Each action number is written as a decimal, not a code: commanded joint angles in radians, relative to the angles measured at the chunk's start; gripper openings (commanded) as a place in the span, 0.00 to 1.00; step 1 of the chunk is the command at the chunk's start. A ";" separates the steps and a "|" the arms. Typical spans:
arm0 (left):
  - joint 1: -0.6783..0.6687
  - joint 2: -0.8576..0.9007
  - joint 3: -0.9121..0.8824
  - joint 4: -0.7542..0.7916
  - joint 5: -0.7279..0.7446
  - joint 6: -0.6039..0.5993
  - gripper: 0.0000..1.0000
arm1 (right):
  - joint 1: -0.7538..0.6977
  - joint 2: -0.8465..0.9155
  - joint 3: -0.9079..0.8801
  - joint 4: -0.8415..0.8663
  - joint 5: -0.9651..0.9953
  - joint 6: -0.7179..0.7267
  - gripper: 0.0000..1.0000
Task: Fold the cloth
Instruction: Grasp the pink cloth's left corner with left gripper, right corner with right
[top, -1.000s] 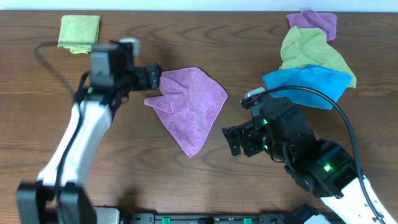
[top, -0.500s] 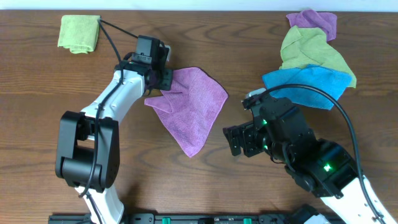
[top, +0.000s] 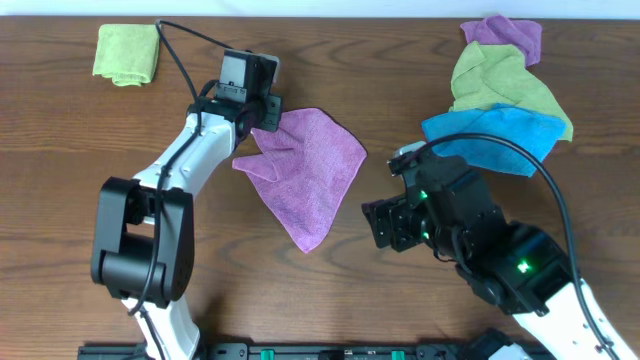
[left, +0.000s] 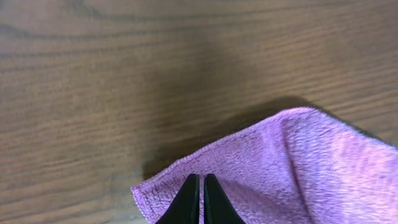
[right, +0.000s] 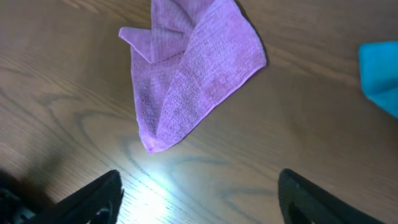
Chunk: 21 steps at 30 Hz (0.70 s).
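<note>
Seen from overhead, the cloth (top: 305, 175) lies near the middle of the wooden bench (top: 60, 200), spread out as a rough diamond with a crease and a small notch on its left side and its lowest point towards the near edge. The left gripper (top: 264, 117) sits at the cloth's upper left corner, with its arm reaching in from the near left. The right gripper (top: 384, 224) hovers over bare wood just to the right of the cloth's lower half and is not touching it. A folded lime-green cloth (top: 127, 53) lies in the far left corner. On the far right a heap holds a violet cloth (top: 503, 35), a second lime-green cloth (top: 505, 85) and a blue cloth (top: 490, 135).

In the left wrist view, the left gripper (left: 199, 179) has its two dark fingers (left: 189, 200) pressed together with only a hairline gap between them. Their tips are on the cloth (left: 298, 168) just inside its edge near a corner, pinching the fabric. That edge casts a dark shadow on the wood beyond it.

In the right wrist view, the right gripper (right: 199, 177) stands with its fingers (right: 93, 199) wide apart, with only bare bench between them. The cloth (right: 186, 81) lies ahead of it and well clear, its point aimed towards the gripper. A corner of the blue cloth (right: 379, 81) shows at the right edge.
</note>
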 joint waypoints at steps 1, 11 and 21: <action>0.003 0.055 0.015 0.000 -0.027 0.029 0.06 | -0.005 0.031 0.014 0.000 0.003 0.010 0.76; 0.004 0.094 0.015 -0.011 -0.055 0.045 0.05 | -0.005 0.052 0.014 0.001 0.004 0.010 0.78; 0.005 0.133 0.015 0.005 -0.101 0.074 0.06 | -0.005 0.055 0.014 0.003 0.004 0.010 0.78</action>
